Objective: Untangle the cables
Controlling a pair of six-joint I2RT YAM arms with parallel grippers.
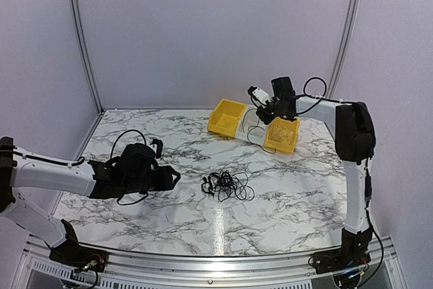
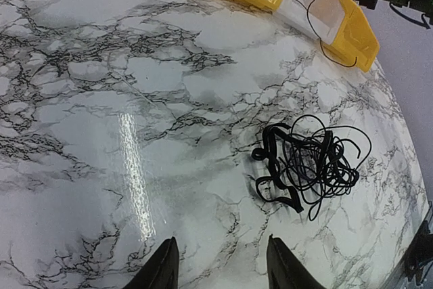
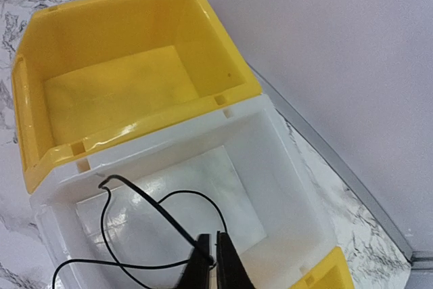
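Observation:
The cables lie as a small black tangle (image 1: pixel 227 185) (image 2: pixel 308 167) on the marble table, mid-front. My left gripper (image 1: pixel 174 177) (image 2: pixel 220 241) is open and hovers low just left of the tangle, nothing between its fingers. One separate thin black cable (image 3: pixel 154 211) (image 2: pixel 318 25) loops inside the white bin (image 3: pixel 270 167) (image 1: pixel 247 128). My right gripper (image 3: pixel 211 238) (image 1: pixel 265 112) hangs over that bin, shut on this strand, which is pinched at the fingertips.
Two yellow bins (image 1: pixel 226 116) (image 1: pixel 283 133) flank the white one at the back right of the table; the left yellow bin (image 3: pixel 115 93) holds nothing. Grey walls and a metal rail close in right behind the bins.

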